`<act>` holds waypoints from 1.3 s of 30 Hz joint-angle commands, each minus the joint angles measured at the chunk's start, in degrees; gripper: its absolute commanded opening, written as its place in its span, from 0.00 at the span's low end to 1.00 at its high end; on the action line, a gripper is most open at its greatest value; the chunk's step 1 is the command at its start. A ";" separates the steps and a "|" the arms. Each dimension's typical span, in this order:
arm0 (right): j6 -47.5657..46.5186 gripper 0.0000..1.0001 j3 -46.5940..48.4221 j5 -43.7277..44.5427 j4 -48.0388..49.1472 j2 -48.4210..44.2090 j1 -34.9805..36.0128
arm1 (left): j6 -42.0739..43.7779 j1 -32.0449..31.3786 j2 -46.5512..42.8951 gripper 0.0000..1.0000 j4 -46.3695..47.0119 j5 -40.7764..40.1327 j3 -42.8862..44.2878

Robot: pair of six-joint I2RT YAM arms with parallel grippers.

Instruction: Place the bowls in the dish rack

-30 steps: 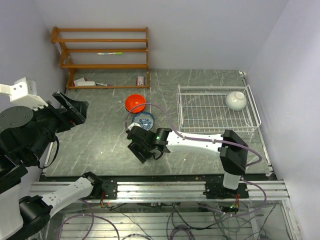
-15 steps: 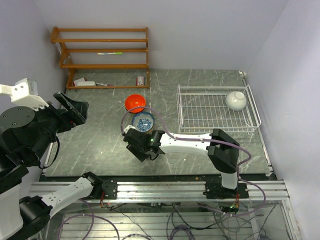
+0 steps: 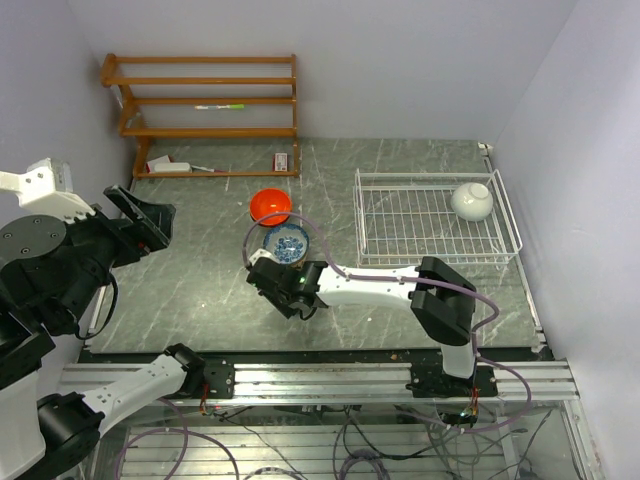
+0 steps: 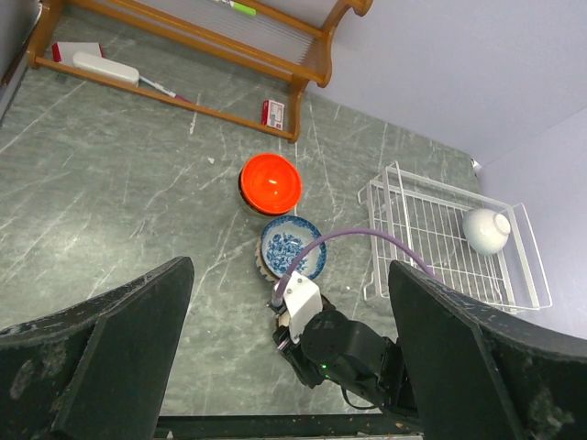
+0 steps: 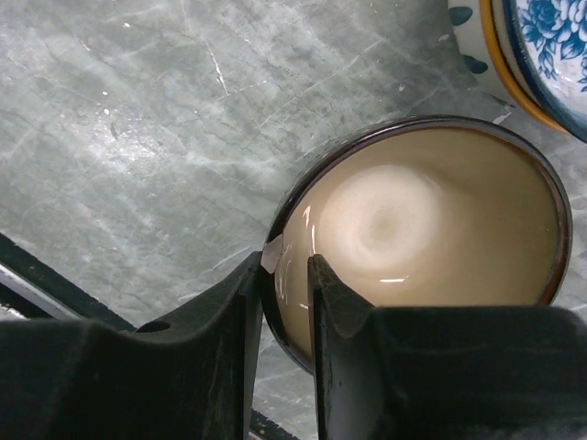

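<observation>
Tan bowl [image 5: 422, 247]: glazed, stiff, slick, breakable (probably light). My right tool [image 5: 287, 273] straddles its rim, jaws narrow, can't tell if clamped; rim's the spot.

Just beside the tan dark-rimmed ceramic bowl [image 5: 422, 238], at twelve o'clock, stood the blue-and-white patterned bowl [image 3: 287, 241], with the orange-red round bowl [image 3: 270, 206] beyond it. The grey marble tabletop [image 3: 190, 280] lay bare at nine. The white wire dish rack [image 3: 400, 220] at two held one plain white bowl [image 3: 472, 201] in its far right corner; the rest of its grid was free.
</observation>
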 commanded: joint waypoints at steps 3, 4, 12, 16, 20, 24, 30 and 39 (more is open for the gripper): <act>0.75 0.22 0.47 1.71 -1.44 1.45 -0.51 | -0.67 -0.25 -1.05 0.99 -0.16 -1.38 0.41; 0.95 0.20 0.42 1.63 -1.57 1.31 -0.48 | -0.82 -0.22 -1.23 0.99 -0.23 -1.38 0.37; 1.42 0.02 3.89 -1.14 -2.83 -2.84 -0.57 | -1.17 -0.25 -1.66 0.99 -1.53 -1.88 1.78; 1.47 0.02 7.97 -6.94 -2.98 -7.05 -1.27 | -0.95 -0.24 -1.28 0.99 -1.92 -1.82 3.12; 3.80 0.02 9.44 -15.55 -1.31 -12.98 -4.69 | -1.10 -0.25 -1.09 0.99 -1.56 -1.34 3.55; 7.05 0.02 7.94 -26.47 2.47 -19.70 -13.26 | -1.05 -0.25 -0.97 0.99 -0.83 -1.08 3.42; 9.77 0.01 5.12 -39.48 5.65 -26.21 -30.02 | -0.15 -0.25 0.49 0.99 0.80 0.26 3.77; 17.11 0.01 -4.27 -56.40 16.63 -29.17 -55.49 | 1.45 -0.25 2.81 0.99 2.54 2.25 4.23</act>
